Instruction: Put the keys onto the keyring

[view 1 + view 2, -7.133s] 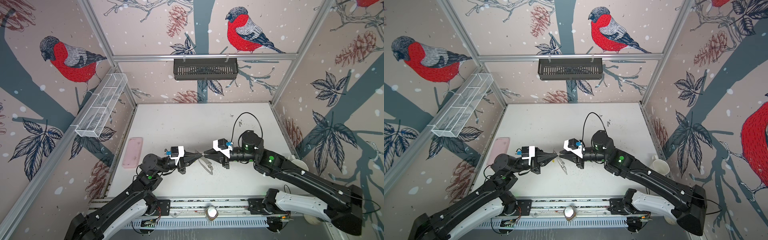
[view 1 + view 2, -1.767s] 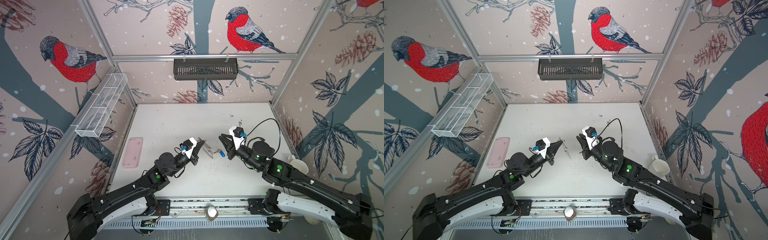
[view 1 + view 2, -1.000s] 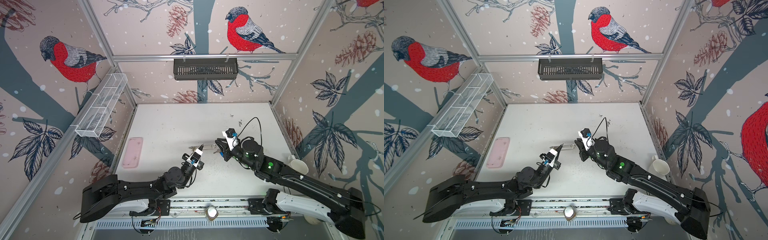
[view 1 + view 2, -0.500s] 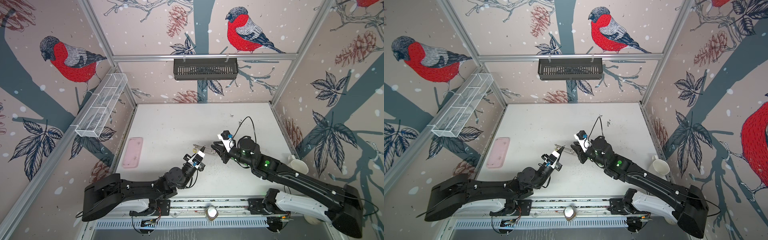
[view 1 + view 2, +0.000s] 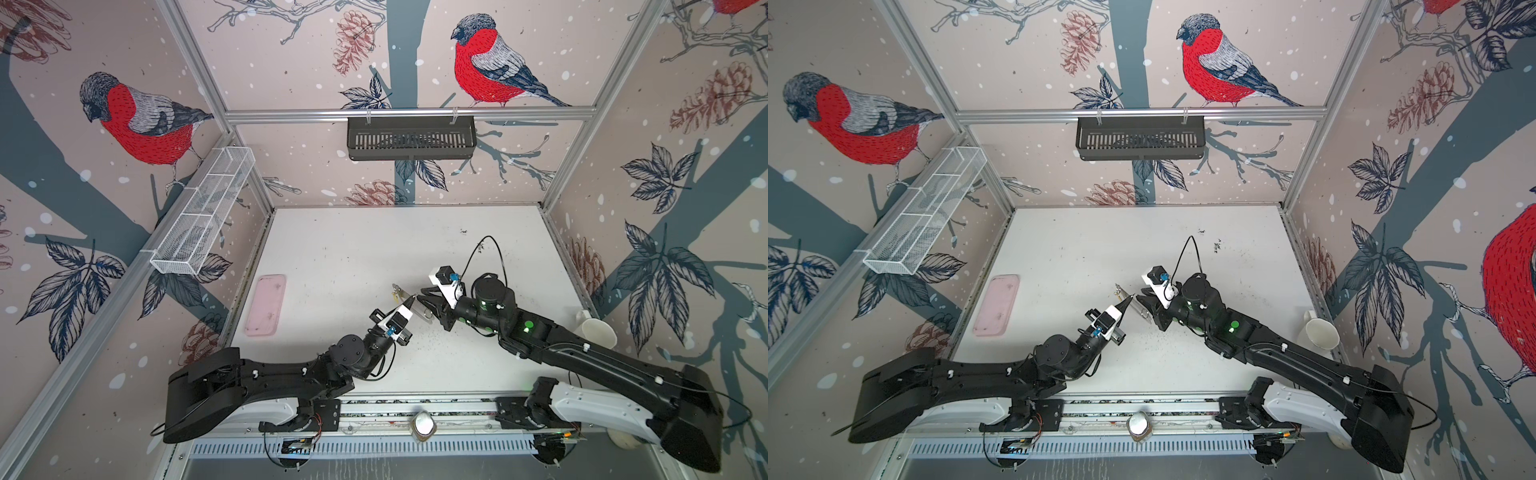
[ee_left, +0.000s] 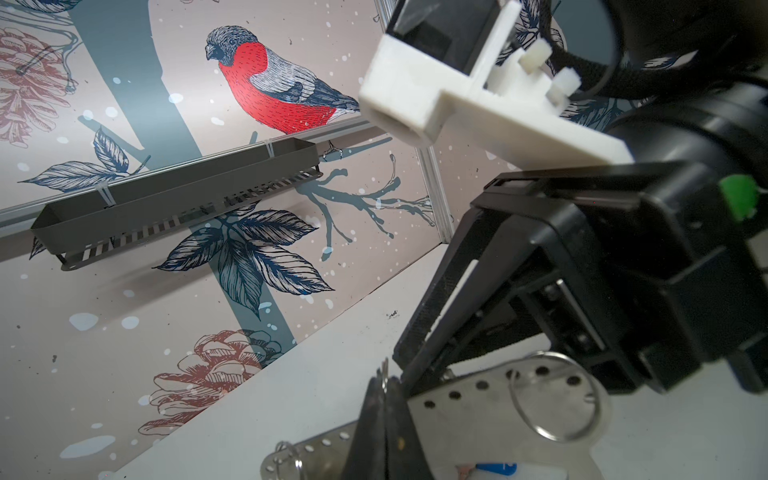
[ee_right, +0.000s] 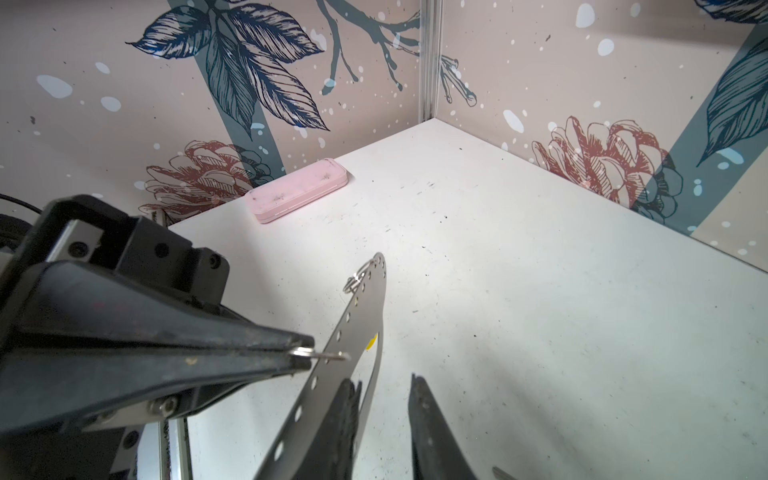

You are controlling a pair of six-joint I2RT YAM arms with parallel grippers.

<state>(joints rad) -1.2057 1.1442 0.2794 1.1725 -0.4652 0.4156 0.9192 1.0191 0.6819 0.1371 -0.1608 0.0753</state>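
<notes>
Keyring (image 7: 370, 307) runs lengthwise away from right gripper (image 7: 380, 380), jaws parted; left gripper (image 7: 306, 353), crosswise, pinches 1 edge ring (image 7: 332, 355).

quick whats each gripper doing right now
left gripper: closed, pinching a small ring on the keyring
right gripper: open, holding nothing, keyring beside it

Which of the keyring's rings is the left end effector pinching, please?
The middle ring, clamped in the left end effector partway along the keyring; the end ring hangs free.
</notes>
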